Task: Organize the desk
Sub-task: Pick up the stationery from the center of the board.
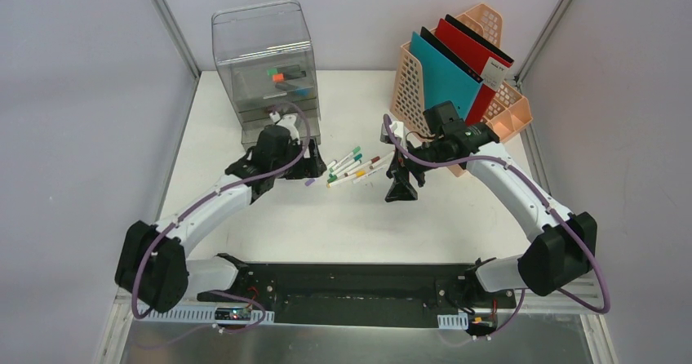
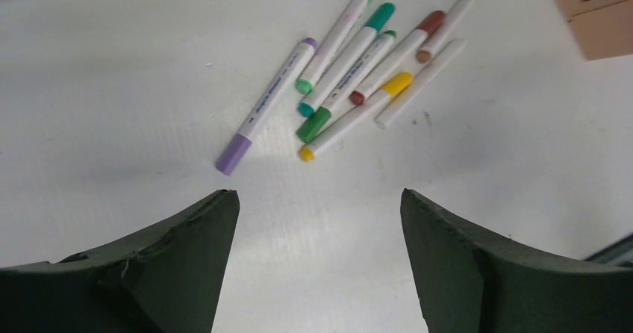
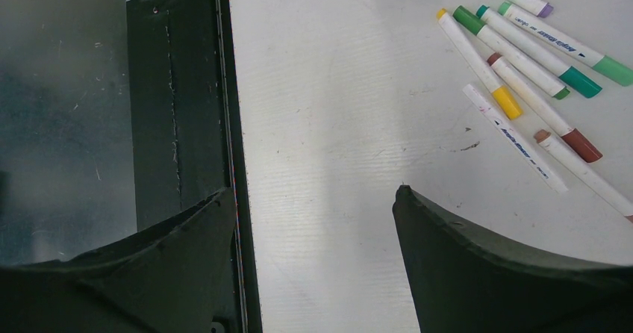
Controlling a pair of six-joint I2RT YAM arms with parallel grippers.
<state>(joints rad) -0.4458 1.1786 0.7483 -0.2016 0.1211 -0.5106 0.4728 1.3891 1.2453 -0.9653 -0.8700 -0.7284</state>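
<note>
Under both of your grippers lies the desk (image 1: 367, 233), white, with a black rail (image 1: 351, 290) along its near edge by the arm bases. Just beyond your left gripper (image 2: 315, 197) stands a clear drawer unit (image 1: 263, 62). Beyond your right gripper (image 3: 312, 193), a peach file rack (image 1: 405, 86) holds a teal folder (image 1: 445, 74) and a red folder (image 1: 469, 42). Both grippers have their fingers spread wide with nothing between them. Between the two grippers, loose markers (image 1: 352, 166) lie clustered on the desk. The purple-capped marker (image 2: 265, 105) lies nearest your left fingers, untouched.
</note>
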